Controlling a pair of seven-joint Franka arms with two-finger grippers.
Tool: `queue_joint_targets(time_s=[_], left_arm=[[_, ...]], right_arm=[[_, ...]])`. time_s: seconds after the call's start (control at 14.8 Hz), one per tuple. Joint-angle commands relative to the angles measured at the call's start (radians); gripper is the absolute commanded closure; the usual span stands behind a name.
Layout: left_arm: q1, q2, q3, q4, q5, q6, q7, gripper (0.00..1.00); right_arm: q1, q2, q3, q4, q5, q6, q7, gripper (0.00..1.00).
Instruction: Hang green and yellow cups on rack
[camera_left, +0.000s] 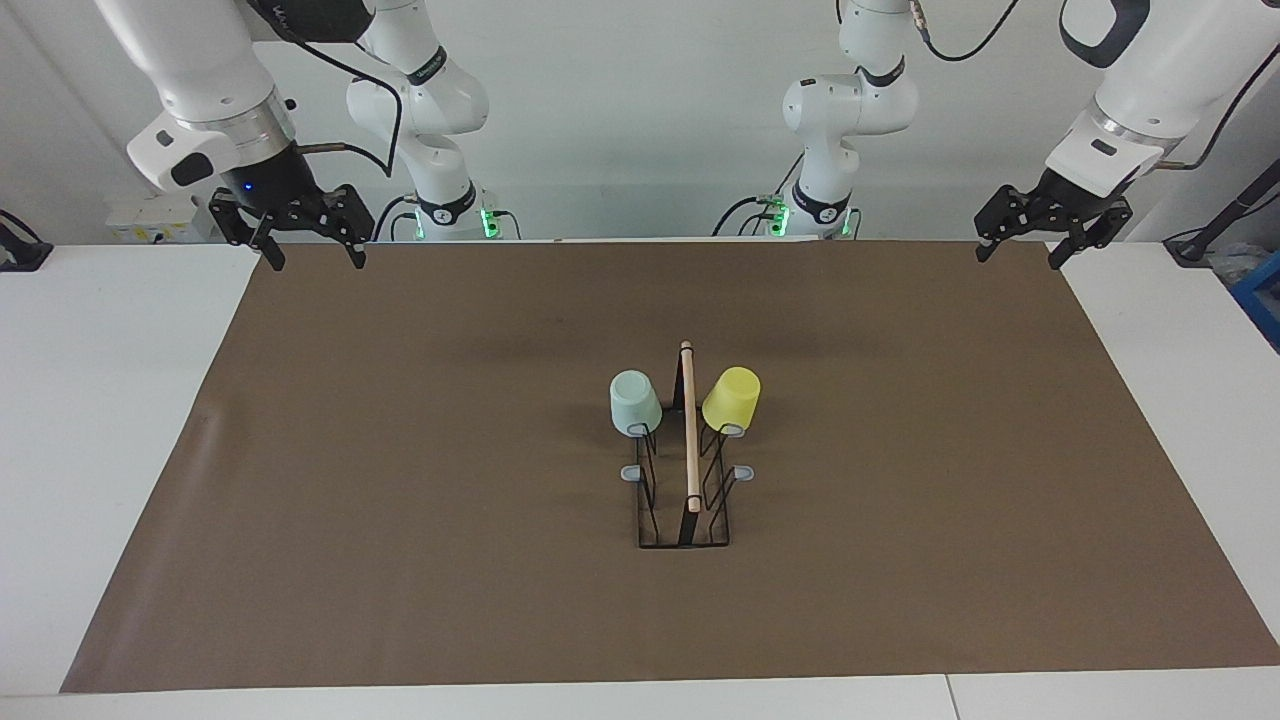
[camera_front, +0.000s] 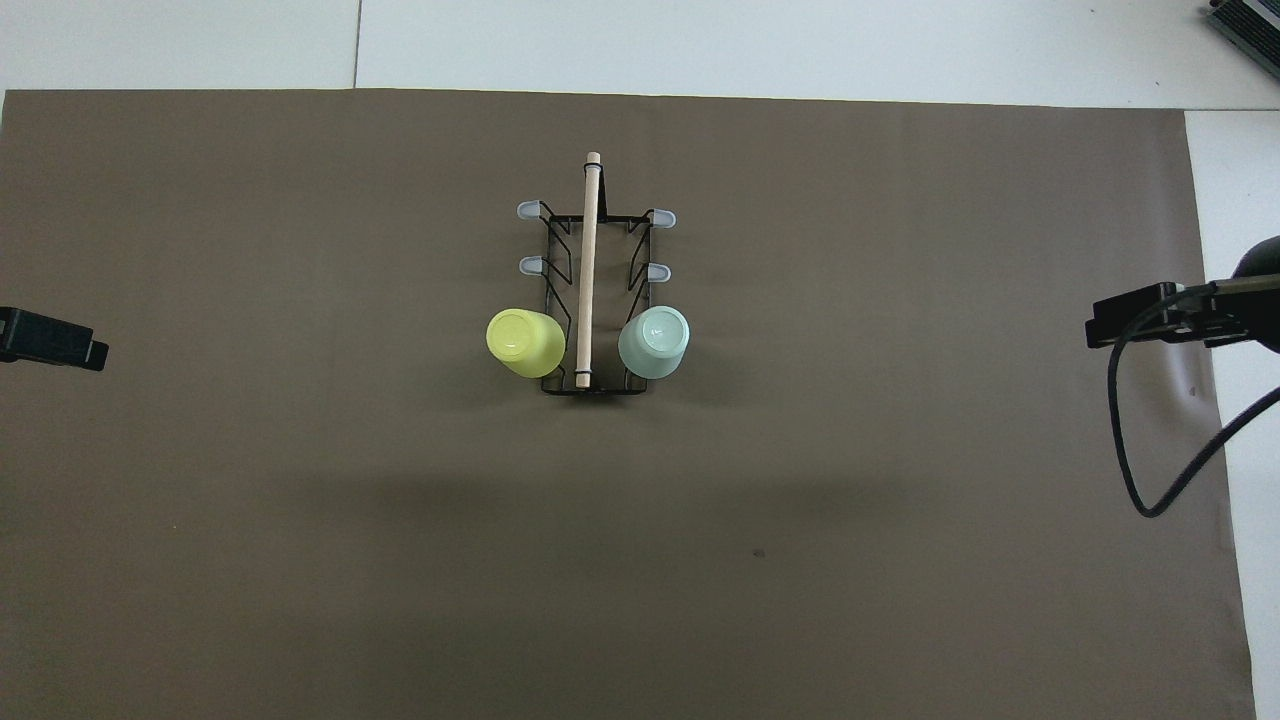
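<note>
A: What are the arms like?
B: Glossy white rounded shells, black joint bands, silver wrist rings, black skeletal grippers.
A: Anything else?
B: Loose black cables; green lights at both bases.

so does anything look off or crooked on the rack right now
Nothing stands out. The green cup and yellow cup hang upside down on the rack, one on each side; the rack stands straight.

Brown mat (camera_left: 400, 480) across a white table (camera_left: 110, 400)
</note>
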Motion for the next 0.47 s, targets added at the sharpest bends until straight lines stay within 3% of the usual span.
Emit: queue_joint_targets(time_s=[0.0,0.4], left_arm=[[-0.004,-0.032,0.008,-0.036,-0.006,0.011,0.011,0.0],[-0.004,-0.034,0.006,-0.041,-0.006,0.014,0.008,0.0]], right_arm=[[-0.017,-0.03,0.007,-0.052,0.015,0.003,0.014,0.0],[-0.017,-0.027,0.01,-0.052,-0.003,-0.013,0.001,0.0]])
